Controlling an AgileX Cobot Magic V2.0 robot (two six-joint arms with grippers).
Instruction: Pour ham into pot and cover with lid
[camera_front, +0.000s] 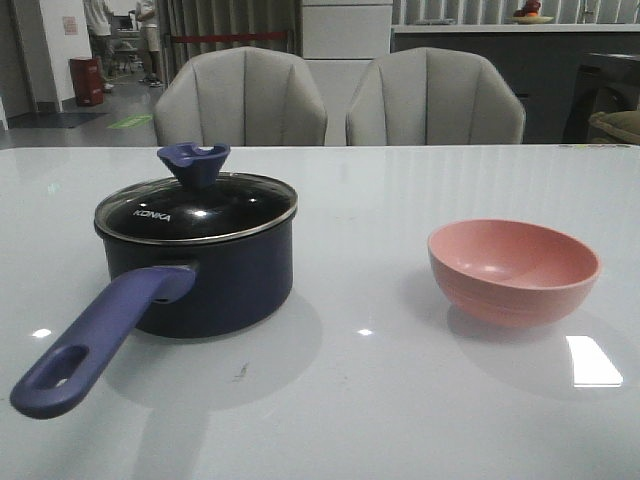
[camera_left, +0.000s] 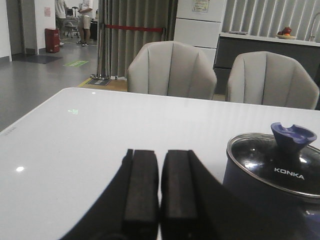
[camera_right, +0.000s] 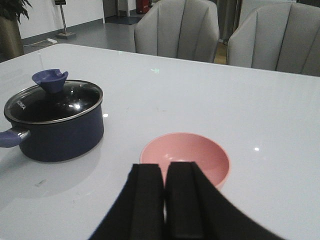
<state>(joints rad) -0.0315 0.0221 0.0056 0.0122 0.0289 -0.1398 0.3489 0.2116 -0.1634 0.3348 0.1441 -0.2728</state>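
Note:
The dark navy pot (camera_front: 215, 275) stands on the left of the white table, its long blue-purple handle (camera_front: 95, 340) pointing toward me. The clear glass lid (camera_front: 200, 205) with its blue knob (camera_front: 193, 163) sits on the pot. The pink bowl (camera_front: 513, 270) stands at the right and looks empty; no ham shows. Neither gripper shows in the front view. My left gripper (camera_left: 160, 156) is shut and empty, left of the pot (camera_left: 270, 195). My right gripper (camera_right: 165, 170) is shut and empty, just short of the bowl (camera_right: 186, 154); the pot (camera_right: 57, 125) shows too.
Two grey chairs (camera_front: 240, 100) (camera_front: 435, 98) stand behind the table's far edge. The white table (camera_front: 360, 400) stretches bare between pot and bowl.

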